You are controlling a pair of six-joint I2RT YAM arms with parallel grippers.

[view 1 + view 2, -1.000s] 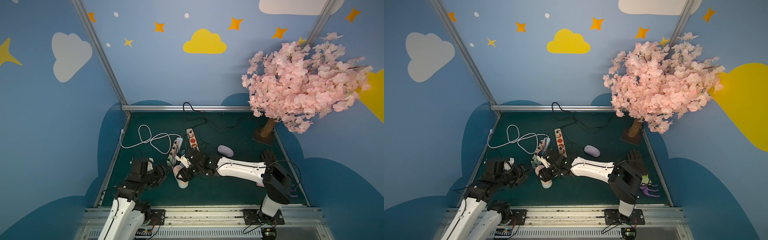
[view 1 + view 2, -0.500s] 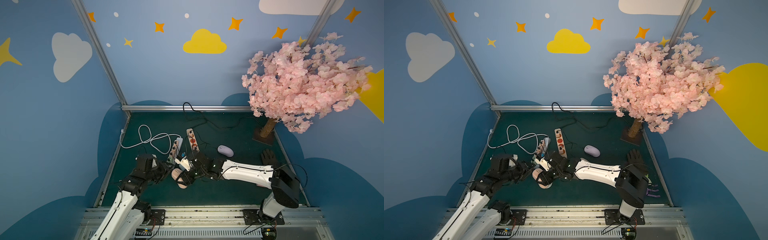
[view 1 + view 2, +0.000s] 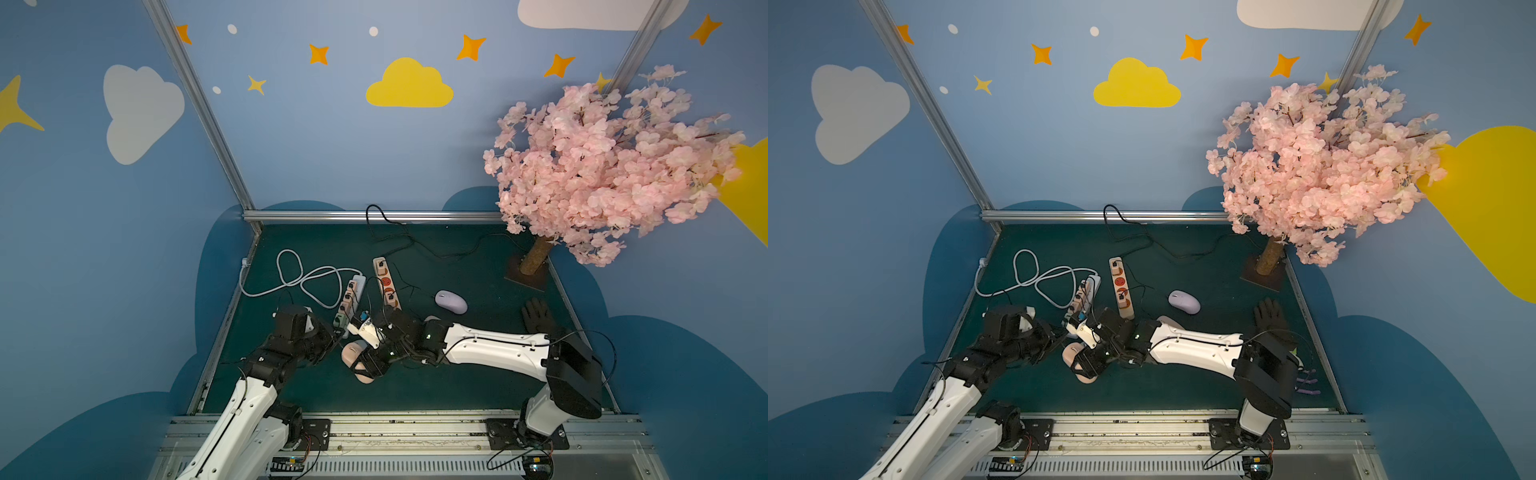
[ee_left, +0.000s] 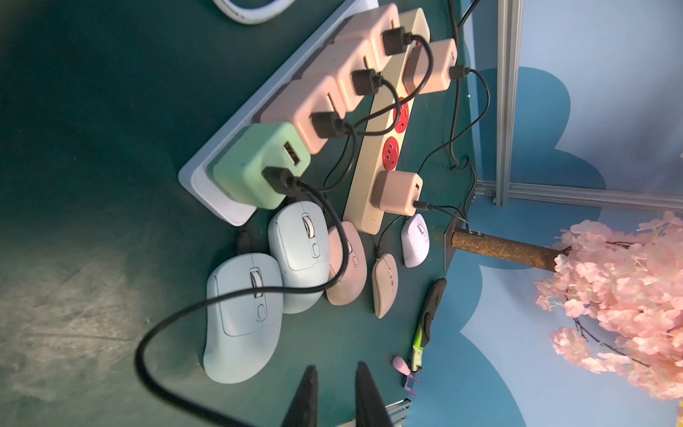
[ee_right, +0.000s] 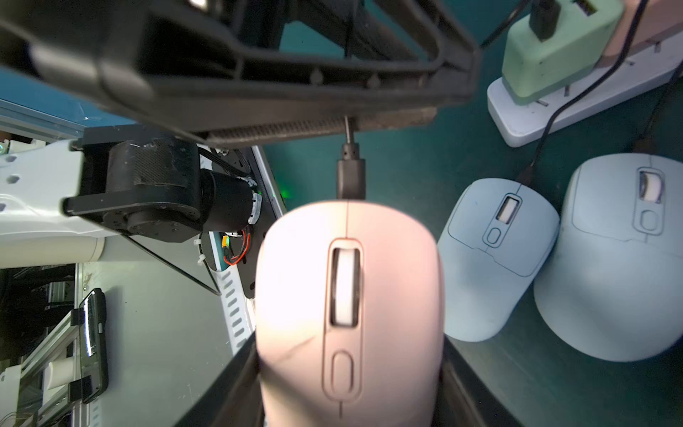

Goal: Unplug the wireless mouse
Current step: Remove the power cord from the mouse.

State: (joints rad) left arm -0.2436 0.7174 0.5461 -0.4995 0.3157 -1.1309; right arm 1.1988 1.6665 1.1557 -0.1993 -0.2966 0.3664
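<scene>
A pink wireless mouse (image 5: 347, 295) sits between the fingers of my right gripper (image 5: 351, 392), which is shut on its sides. In both top views the pink mouse (image 3: 353, 353) (image 3: 1073, 353) is low over the green mat, by my right gripper (image 3: 368, 363). A black plug (image 5: 350, 177) is seated in its front. Its black cable (image 4: 148, 351) loops back to the green charger (image 4: 255, 166). My left gripper (image 4: 334, 380) (image 3: 332, 336) is just ahead of the plug. Its jaws are drawn nearly together, with the cable between them.
Two pale blue mice (image 5: 495, 258) (image 5: 621, 277) lie beside the held one. The white power strip (image 3: 351, 297), the beige strip (image 3: 384, 280) and several black cables crowd the area behind. A lilac mouse (image 3: 451, 301), a black glove (image 3: 538, 316) and the pink tree (image 3: 602, 166) stand to the right.
My left arm has reached in toward the front of the pink mouse and its jaws have drawn together. The right gripper keeps its hold and has shifted the mouse slightly back toward me.
</scene>
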